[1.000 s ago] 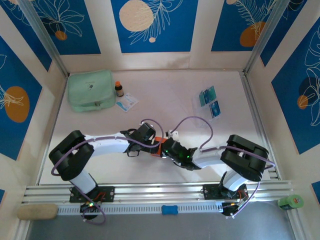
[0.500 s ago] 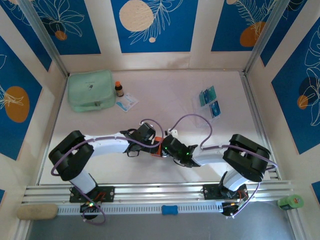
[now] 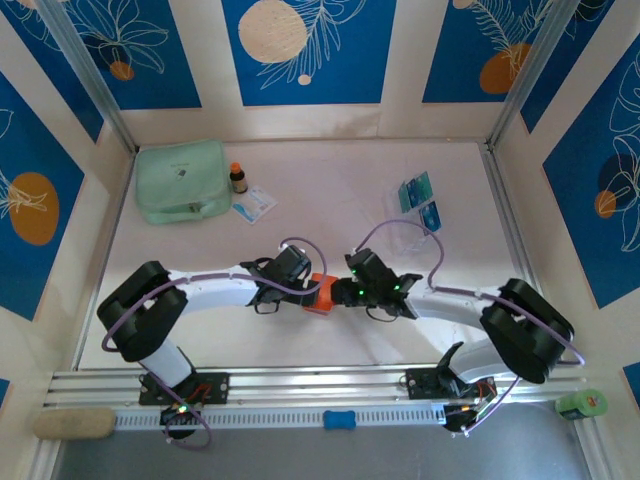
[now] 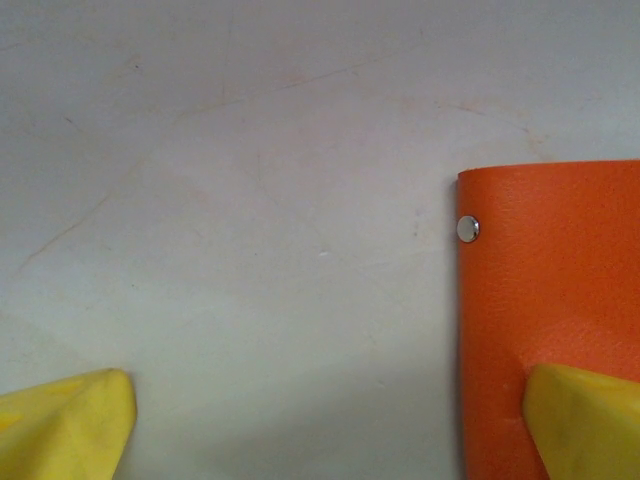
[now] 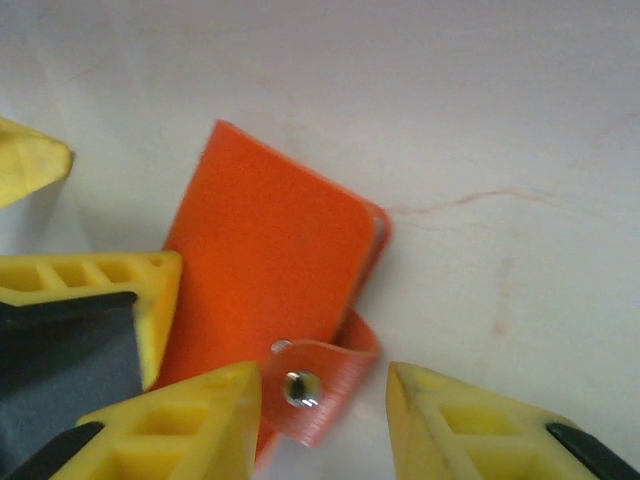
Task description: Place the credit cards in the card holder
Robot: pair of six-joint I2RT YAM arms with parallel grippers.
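Blue wall panels (image 3: 302, 50) with white leaf drawings and orange and cream discs stand around a pale, faintly scratched worktop (image 3: 330, 200).

The card holder (image 3: 318, 293) lies flat and folded shut on the worktop, between the two wrists in the top view. It is a small square wallet of orange-red grained material with rounded corners. From the left wrist, a small round metal stud (image 4: 467, 229) sits close to its upper left corner. From the right wrist, its snap tab (image 5: 315, 395) curls out from under one edge, with a metal snap at its centre.

The left gripper (image 4: 320, 430) has its jaws spread wide. One yellow fingertip is over the card holder's surface and the other is off to the side over bare worktop.

The right gripper (image 5: 325, 405) has its jaws partly apart, one on each side of the snap tab. One finger is just beside the tab and there is a clear gap to the other, so nothing is clamped.

The credit cards (image 3: 414, 192), teal and blue, lie well apart from the card holder, beyond it and to the right in the top view.

Beyond it to the left are a mint-green zip pouch (image 3: 180, 180), a small brown bottle (image 3: 238, 178) with an orange cap, and a white-and-blue packet (image 3: 253, 204).
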